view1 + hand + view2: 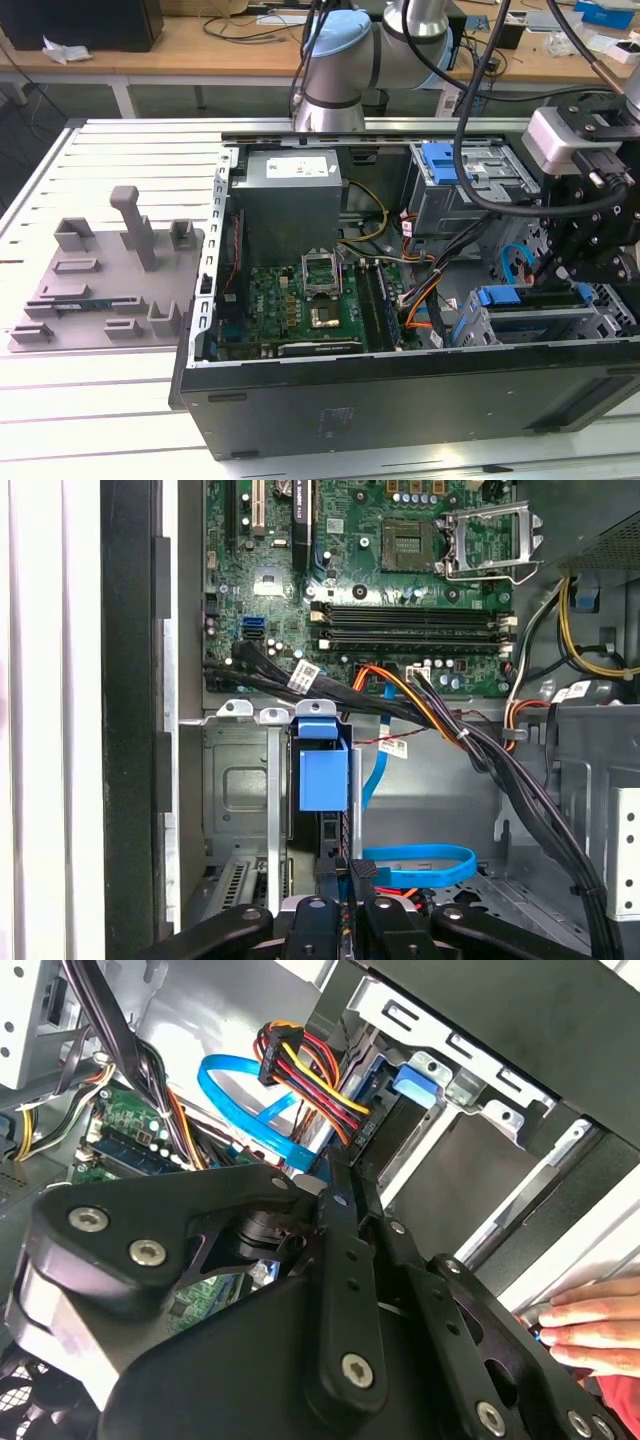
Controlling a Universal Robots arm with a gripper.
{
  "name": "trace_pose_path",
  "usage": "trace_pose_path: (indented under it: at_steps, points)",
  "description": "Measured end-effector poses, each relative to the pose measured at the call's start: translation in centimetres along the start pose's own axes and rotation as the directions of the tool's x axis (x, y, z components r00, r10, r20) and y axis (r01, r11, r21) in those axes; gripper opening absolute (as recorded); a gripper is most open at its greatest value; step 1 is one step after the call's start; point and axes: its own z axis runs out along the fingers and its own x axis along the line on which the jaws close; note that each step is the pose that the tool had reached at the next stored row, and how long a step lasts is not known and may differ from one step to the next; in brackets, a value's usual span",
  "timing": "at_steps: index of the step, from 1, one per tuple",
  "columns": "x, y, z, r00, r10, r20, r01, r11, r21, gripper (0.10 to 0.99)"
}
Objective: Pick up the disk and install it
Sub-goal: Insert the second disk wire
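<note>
**A:** Exterior view first. Where is the disk [540, 296]?

**B:** It stands on edge in the cage [520, 330] at the near corner of the case [400, 400], which lies open on the table [90, 410]. Its long axis runs across, from the exterior view's left to its right. The gripper [566, 274] comes down on the right-hand end of its upper edge.

**A:** And the fingers?

**B:** In the first wrist view the gripper [356, 876] has them drawn narrow, one on each side of the disk [332, 842], which shows as a thin dark slab seen edge-on. I judge they are clamped on it. The disk runs straight away from the fingers toward a blue tab [322, 770]. I can't tell whether that tab belongs to the disk or to the cage.

**A:** Does that view add anything else?

**B:** Yes, the slot's lie. The cage wall [240, 780] runs parallel to the slab, and a blue cable [415, 865] loops just beside the fingers.

**A:** And the second wrist view?

**B:** It shows the gripper [336, 1176] from behind, reaching in past the same cable [240, 1100]. A person's hand [590, 1325] rests at the case's edge, near the arm.
</note>
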Motion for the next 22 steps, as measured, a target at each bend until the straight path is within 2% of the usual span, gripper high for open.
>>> trace_pose_path:
  at_steps: [22]
  points:
    - [0.06,-0.01,1.15,1.0000,0.000,-0.0002,0.000,1.0000,0.000,0.161]
